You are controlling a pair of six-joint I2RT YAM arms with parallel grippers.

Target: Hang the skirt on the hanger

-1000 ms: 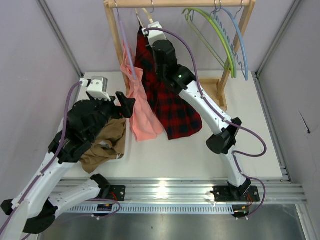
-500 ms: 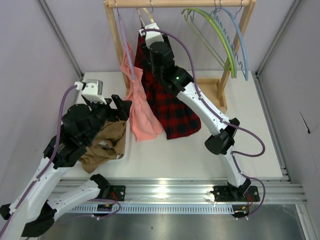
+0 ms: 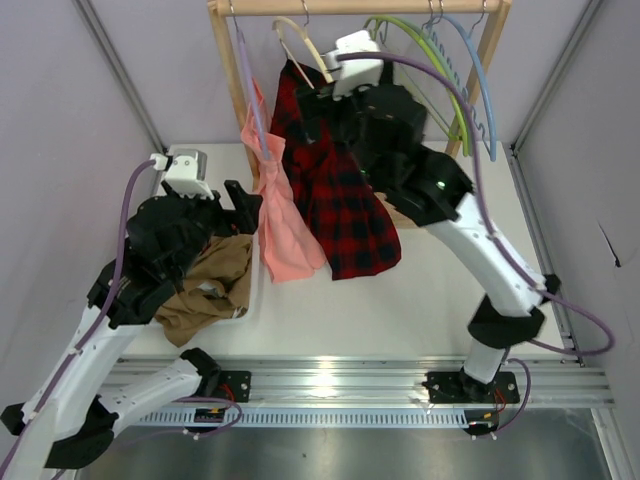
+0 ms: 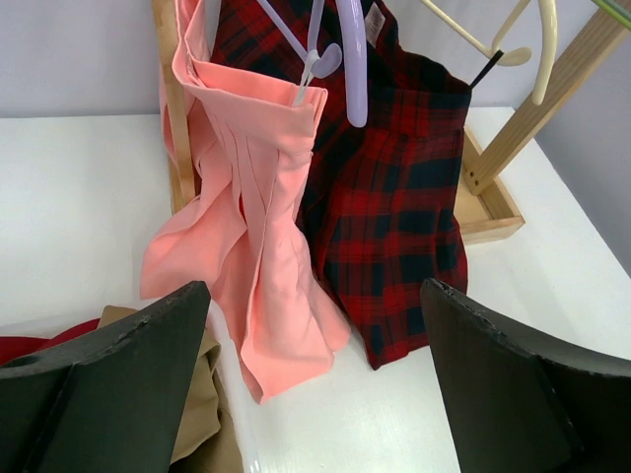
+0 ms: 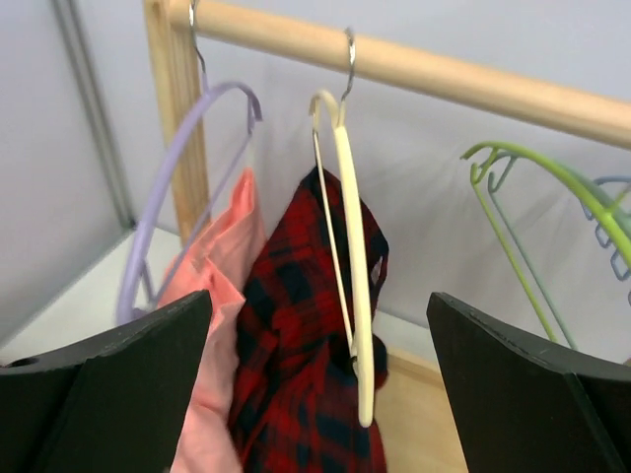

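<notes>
Hanging from the cream hanger point(image 5: 352, 296), the skirt point(image 3: 345, 205) falls in soft folds of red-and-black plaid, and its hem flares out low towards the white table point(image 3: 420, 290). The hanger is a thin, smooth curve, and its small metal hook sits over the round wooden rail point(image 5: 444, 74). Just left of it, a plain salmon-pink garment point(image 3: 285, 235) droops in pleats from a lilac hanger point(image 5: 163, 197) and touches the skirt. To the right, a green hanger point(image 5: 552, 169) and a blue hanger point(image 3: 486, 95) hang on the same rail. The right gripper point(image 3: 315, 105) sits by the skirt's top, jaws spread wide and gripping nothing. The left gripper point(image 3: 245, 205) is beside the pink cloth, likewise agape and empty. A crumpled tan cloth point(image 3: 215, 285) lies partly under the left arm.
</notes>
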